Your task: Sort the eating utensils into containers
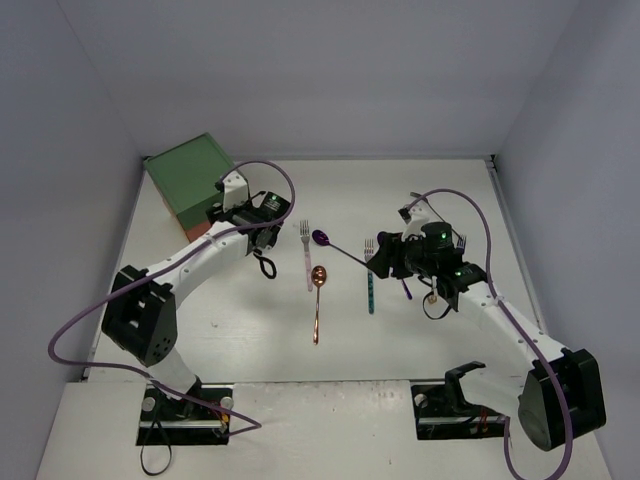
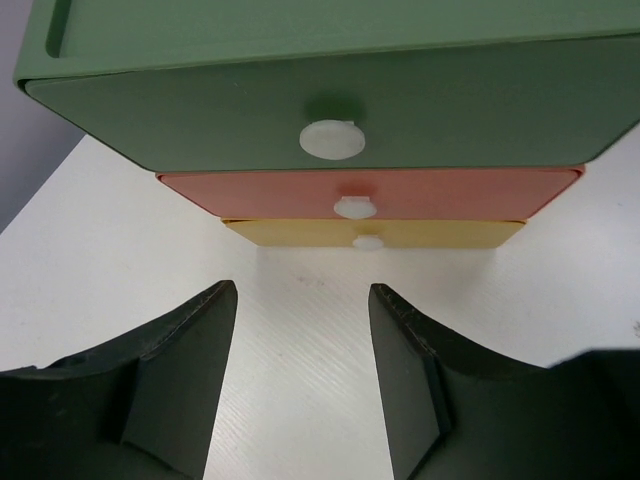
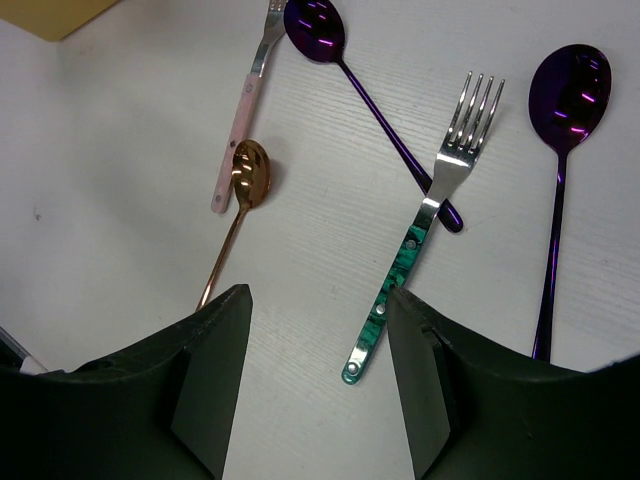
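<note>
The chest (image 1: 190, 178) stands at the back left. In the left wrist view its green (image 2: 180, 105), orange-red (image 2: 260, 190) and yellow (image 2: 290, 233) drawers are all shut, each with a white knob. My left gripper (image 2: 303, 290) is open and empty, facing the drawers from a short way off over bare table; it also shows in the top view (image 1: 220, 213). My right gripper (image 3: 318, 295) is open and empty above the table, with the teal-handled fork (image 3: 420, 240) lying next to its right finger. A purple spoon (image 3: 318, 30), a pink-handled fork (image 3: 238, 120), a copper spoon (image 3: 249, 175) and a second purple spoon (image 3: 568, 85) lie beyond.
In the top view the pink fork (image 1: 307, 255), copper spoon (image 1: 318, 300) and teal fork (image 1: 371, 285) lie mid-table between the arms. More utensils lie partly hidden under the right arm (image 1: 432, 297). Walls close the table at back and sides.
</note>
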You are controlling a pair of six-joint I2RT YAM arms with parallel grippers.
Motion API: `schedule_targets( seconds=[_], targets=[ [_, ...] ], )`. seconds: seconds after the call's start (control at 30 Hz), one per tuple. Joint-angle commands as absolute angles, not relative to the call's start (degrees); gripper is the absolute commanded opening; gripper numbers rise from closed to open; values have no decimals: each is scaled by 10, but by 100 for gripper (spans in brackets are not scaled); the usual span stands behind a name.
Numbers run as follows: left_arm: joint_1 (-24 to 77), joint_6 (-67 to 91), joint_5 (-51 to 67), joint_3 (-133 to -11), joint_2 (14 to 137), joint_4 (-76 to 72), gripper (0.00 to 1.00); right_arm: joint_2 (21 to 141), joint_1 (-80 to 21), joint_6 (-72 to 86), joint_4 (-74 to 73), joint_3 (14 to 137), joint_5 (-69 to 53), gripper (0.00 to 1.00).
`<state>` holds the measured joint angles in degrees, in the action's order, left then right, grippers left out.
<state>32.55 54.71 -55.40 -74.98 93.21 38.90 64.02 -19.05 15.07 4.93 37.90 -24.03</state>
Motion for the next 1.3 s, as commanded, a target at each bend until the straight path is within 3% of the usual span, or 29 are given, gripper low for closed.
schedule_targets(
  seconds=[0.0, 1.27],
  targets=[
    [304, 552, -584, -765, 934, 367, 51, 628, -186, 165, 94, 372, -249, 54],
    [253, 504, -526, -725, 997, 189, 44, 633, -187, 163, 102, 363, -253, 54]
  ],
)
